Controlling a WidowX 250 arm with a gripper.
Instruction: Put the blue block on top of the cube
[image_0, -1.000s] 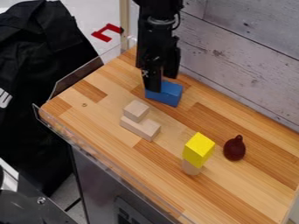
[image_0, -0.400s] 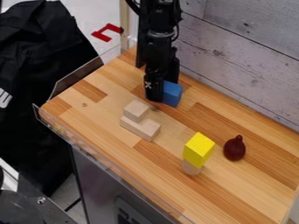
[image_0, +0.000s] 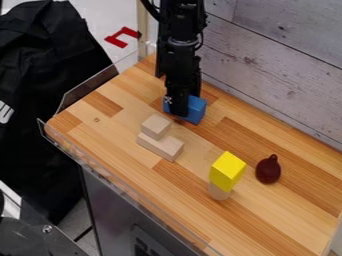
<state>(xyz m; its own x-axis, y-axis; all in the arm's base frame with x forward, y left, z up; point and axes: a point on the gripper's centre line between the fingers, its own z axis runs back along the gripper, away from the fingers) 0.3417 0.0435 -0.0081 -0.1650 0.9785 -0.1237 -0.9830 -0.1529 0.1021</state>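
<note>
Blue block (image_0: 196, 109) sits on the wooden counter (image_0: 113, 131) by the gripper (image_0: 181, 107).

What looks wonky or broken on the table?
Nothing on the table looks spilled or broken. The oddest thing is the yellow block: it sits on top of a narrower wooden piece, so it looks top-heavy and might topple if bumped.
</note>
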